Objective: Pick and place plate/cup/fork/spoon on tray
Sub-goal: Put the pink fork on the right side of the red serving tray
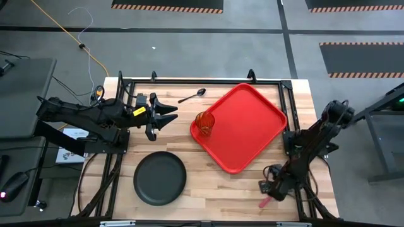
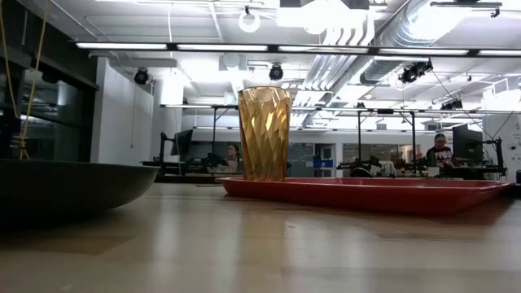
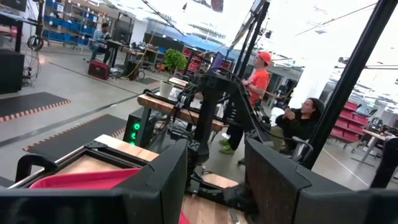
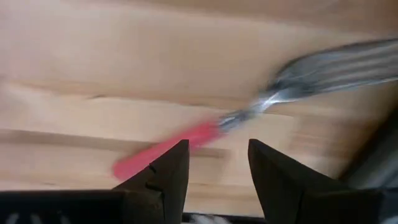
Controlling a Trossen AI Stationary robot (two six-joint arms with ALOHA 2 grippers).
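The amber cup (image 1: 204, 123) stands upright on the red tray (image 1: 246, 135), at its left corner; it also shows in the low view (image 2: 264, 134) on the tray (image 2: 366, 194). The black plate (image 1: 160, 178) lies on the table near the front edge. The dark spoon (image 1: 192, 96) lies on the table, beyond the tray's far left side. The red-handled fork (image 4: 161, 149) lies on the table at the front right. My right gripper (image 4: 214, 168) is open just above the fork's handle, which runs across from one finger toward the other. My left gripper (image 1: 169, 116) is open and empty, left of the cup.
A black frame (image 1: 189, 81) runs round the tabletop. The right arm's base (image 1: 303, 142) stands against the tray's right side. Bare wood lies between the plate and the tray. People stand and sit in the room beyond the table (image 3: 258, 81).
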